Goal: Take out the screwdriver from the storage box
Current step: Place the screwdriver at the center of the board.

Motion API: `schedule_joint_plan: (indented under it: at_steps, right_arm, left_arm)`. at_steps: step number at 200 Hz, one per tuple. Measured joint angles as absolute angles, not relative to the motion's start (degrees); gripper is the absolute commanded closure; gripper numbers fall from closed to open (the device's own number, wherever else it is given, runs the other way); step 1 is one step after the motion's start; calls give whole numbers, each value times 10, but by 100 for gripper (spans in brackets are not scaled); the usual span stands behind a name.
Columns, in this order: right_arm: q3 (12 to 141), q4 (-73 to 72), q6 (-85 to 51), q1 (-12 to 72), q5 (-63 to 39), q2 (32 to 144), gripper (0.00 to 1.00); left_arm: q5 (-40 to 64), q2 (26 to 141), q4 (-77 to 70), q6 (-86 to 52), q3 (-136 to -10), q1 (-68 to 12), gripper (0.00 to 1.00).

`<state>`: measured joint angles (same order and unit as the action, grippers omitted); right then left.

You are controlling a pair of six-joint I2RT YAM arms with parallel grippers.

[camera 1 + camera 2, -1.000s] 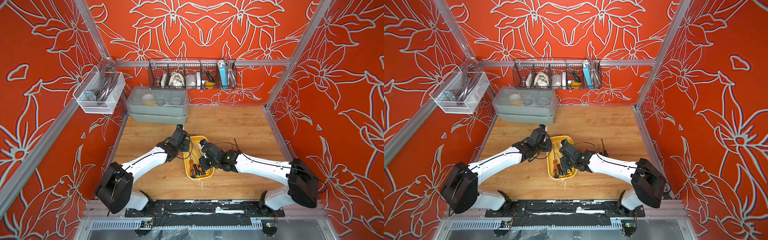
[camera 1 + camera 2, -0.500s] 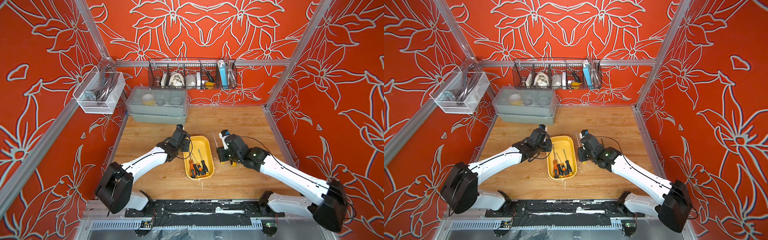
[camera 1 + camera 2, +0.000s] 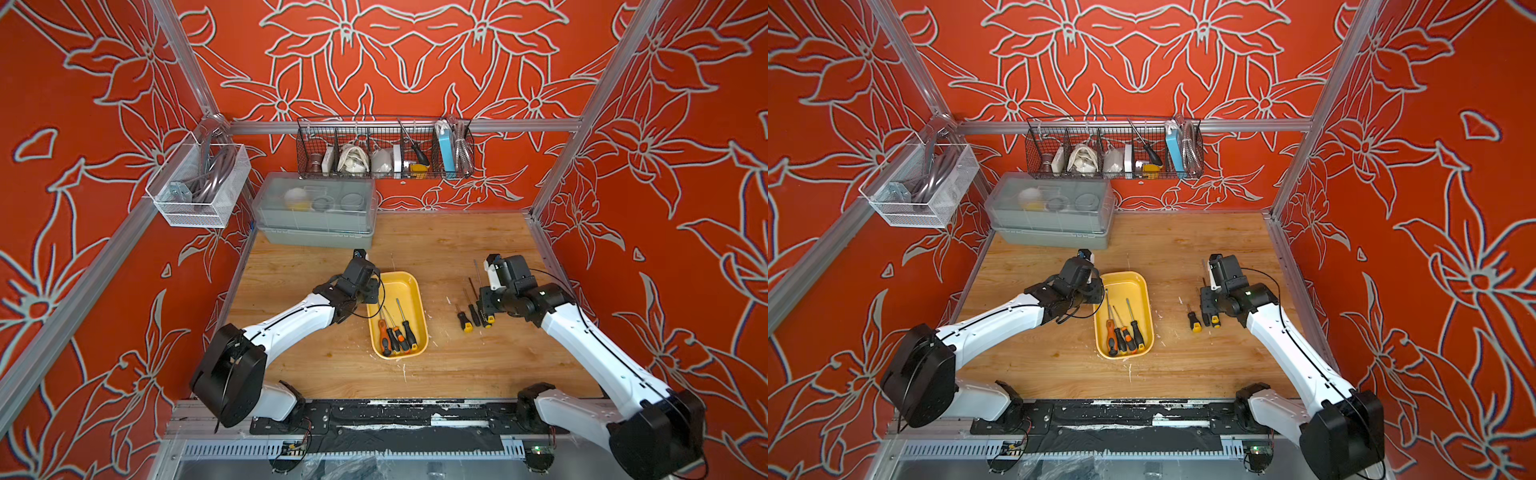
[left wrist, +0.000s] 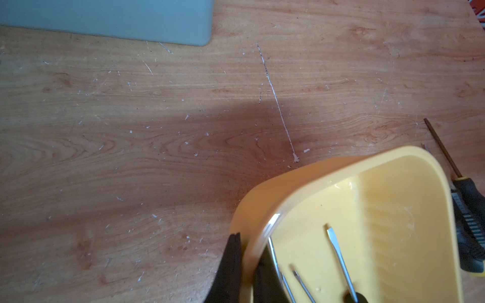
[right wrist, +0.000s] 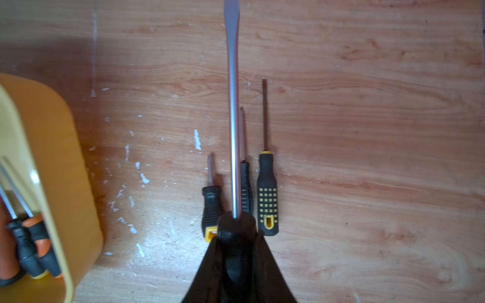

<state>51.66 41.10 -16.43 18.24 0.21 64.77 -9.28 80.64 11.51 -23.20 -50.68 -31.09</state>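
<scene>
- Right wrist view: the right jaws are clenched on the black handle of a long flat-blade screwdriver (image 5: 233,105). Its bare steel shaft points straight away from the camera.
- This screwdriver is out of the storage box (image 3: 409,286), on the box's right side and well apart from it in both top views.
- Directly under its shaft, three small screwdrivers (image 5: 267,194) with black and yellow handles lie side by side on the worktop (image 3: 457,374), all pointing the same way. The shaft partly hides the middle one. Whether the held tool touches them cannot be told.
- The storage box, a shallow yellow tray, sits near the middle of the worktop. Several orange and black handled screwdrivers (image 3: 1121,336) lie in it, handles at its near end.
- Left wrist view: the left jaws pinch the tray's side wall (image 4: 248,236), one black finger outside and one inside.
- A grey lidded box (image 3: 316,216) stands at the back left of the worktop, and a wire basket (image 3: 384,149) hangs on the wall behind.
</scene>
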Motion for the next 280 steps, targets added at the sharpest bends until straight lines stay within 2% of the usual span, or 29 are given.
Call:
schedule_joint_plan:
  at_steps: [52,106,280]
  right_arm:
    - [510,397,-118,93,-8,724,100]
    - [511,387,-74,51,-18,788,100]
    - [526,331,-50,37,-37,903,100]
  left_arm:
    - [-93,806,115,-232,-507,-311,100]
    - [-93,806,115,-232,-507,-311,100]
    - [-91,806,115,-232,-507,-311,100]
